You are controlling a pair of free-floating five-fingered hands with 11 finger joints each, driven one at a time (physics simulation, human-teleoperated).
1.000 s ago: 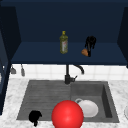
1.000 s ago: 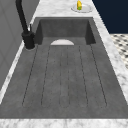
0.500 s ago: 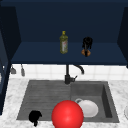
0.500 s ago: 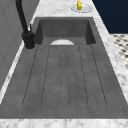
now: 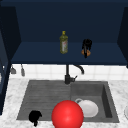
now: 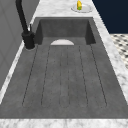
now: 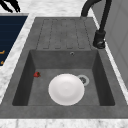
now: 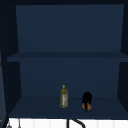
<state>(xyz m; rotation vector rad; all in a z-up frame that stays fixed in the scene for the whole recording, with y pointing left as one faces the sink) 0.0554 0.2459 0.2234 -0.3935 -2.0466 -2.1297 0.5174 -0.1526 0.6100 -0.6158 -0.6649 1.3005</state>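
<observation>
Right hand (image 5: pixel 86 45), glossy black, curls its fingers round a small rounded orange object (image 5: pixel 85 52) on the smooth navy shelf (image 5: pixel 37 53).

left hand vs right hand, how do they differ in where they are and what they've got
The left hand hangs low at the sink's front left edge, touching nothing; the right hand is up on the cabinet shelf. The right hand closes on a small orange thing near the bottle; the left holds nothing. Both are black.
</observation>
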